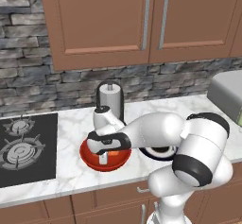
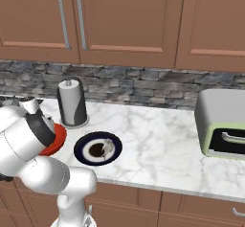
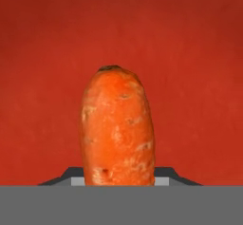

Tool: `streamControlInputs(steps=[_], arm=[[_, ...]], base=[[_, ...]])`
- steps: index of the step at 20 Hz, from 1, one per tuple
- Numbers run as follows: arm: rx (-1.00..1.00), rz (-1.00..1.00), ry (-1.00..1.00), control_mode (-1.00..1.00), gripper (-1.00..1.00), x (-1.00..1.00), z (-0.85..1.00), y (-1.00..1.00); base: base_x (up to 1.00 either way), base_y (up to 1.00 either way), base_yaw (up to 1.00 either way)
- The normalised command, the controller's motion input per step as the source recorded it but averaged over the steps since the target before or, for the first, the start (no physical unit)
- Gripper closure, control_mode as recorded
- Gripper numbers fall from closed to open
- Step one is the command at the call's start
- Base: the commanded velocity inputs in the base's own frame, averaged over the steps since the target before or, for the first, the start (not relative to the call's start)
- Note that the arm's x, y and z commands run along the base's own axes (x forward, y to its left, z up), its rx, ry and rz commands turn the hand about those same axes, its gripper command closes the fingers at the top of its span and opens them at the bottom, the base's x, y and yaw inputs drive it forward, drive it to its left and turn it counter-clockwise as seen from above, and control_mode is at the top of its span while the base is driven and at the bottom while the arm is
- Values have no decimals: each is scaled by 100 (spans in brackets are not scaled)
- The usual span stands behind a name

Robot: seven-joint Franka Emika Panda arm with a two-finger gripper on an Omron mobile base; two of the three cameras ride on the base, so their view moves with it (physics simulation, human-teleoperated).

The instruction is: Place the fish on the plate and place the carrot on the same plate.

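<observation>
Your fingers (image 1: 104,159) hang in the red bowl (image 1: 90,158), the carrot (image 3: 117,126) running lengthwise toward twelve o'clock between them, their grip impossible to tell, and the fish (image 2: 101,149) lies on the plate (image 2: 81,149).

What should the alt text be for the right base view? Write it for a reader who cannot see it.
A dark-rimmed plate sits on a white marble counter with a small pale grey fish in its middle. To its left the white robot arm bends over a red bowl; a paper towel holder stands behind, and a toaster sits at far right.
</observation>
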Motion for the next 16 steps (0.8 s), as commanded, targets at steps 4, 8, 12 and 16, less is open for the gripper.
streamControlInputs(steps=[4, 8, 12, 16], arm=[[0, 0, 0, -100, 100, 0, 0, 0], [1, 0, 0, -100, 100, 0, 21, -3], [0, 0, -1, -100, 100, -24, 76, -4], [0, 0, -3, -100, 100, -27, 66, -20]], base=[[0, 0, 0], [0, 0, 0], [0, 0, 0], [0, 0, 0]])
